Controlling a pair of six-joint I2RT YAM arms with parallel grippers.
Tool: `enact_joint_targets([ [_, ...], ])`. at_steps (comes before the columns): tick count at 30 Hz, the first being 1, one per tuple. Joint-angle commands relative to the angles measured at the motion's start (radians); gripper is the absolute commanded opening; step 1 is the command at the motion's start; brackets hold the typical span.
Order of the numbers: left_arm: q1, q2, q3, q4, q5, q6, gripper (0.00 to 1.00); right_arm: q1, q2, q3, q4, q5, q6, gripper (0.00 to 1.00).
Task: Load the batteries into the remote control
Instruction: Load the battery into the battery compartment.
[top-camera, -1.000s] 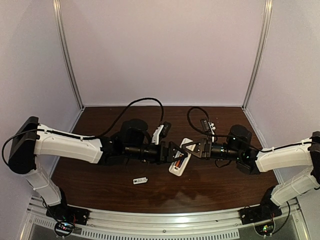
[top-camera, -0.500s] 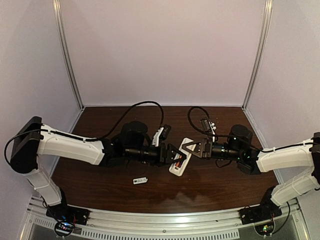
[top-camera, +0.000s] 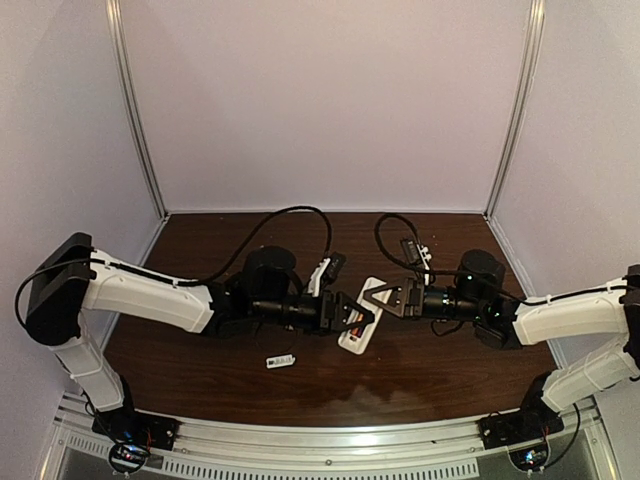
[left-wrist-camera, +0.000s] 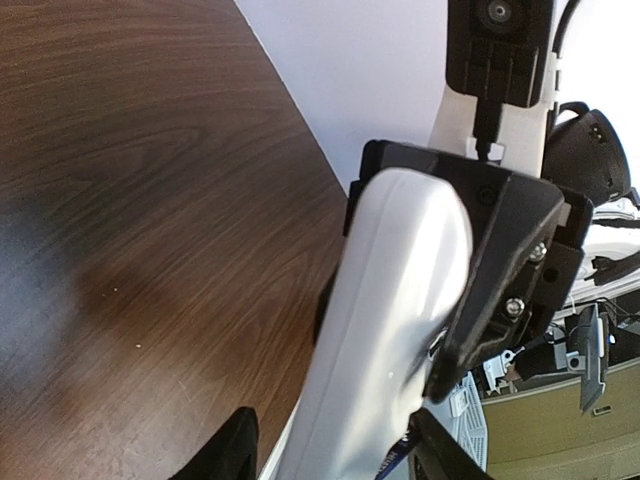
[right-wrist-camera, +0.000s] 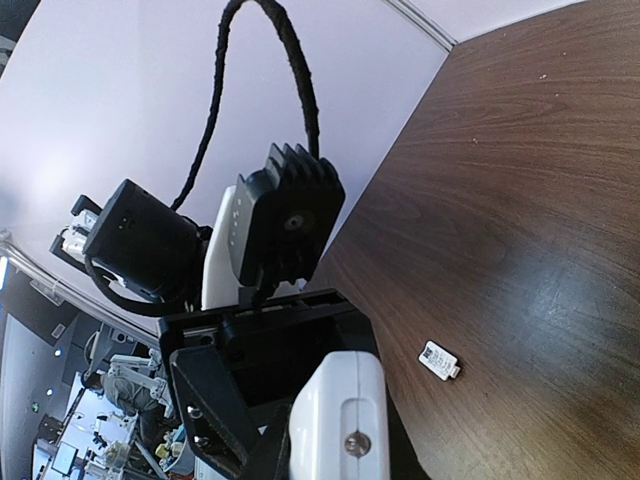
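Left fingers narrowed astride the remote control, contact unclear; right fingers clamp it.

Dark wood-grain counter in a pale lilac booth, with one small white cover piece lying loose on it.

The cover piece lies flat on the near half of the counter, left of centre, with bare wood all around it. The right wrist view shows it as a little white rectangle with dark print on its face, too small to read. The lilac back wall meets the side walls at two aluminium corner posts, which lean outward towards the top. A ribbed metal rail runs along the counter's near edge. The glossy wood carries pale reflections near that rail. Past the counter's edge, the right wrist view catches a blurred, cluttered room.
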Motion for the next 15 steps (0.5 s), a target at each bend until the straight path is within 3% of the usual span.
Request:
enact_joint_targets([
  [1, 0.01, 0.04, -0.061, 0.007, 0.032, -0.012, 0.52, 0.001, -0.059, 0.027, 0.101, -0.018, 0.02, 0.0],
  [15, 0.009, 0.064, -0.116, 0.08, 0.064, -0.051, 0.48, -0.016, -0.075, 0.011, 0.268, -0.069, 0.11, 0.0],
])
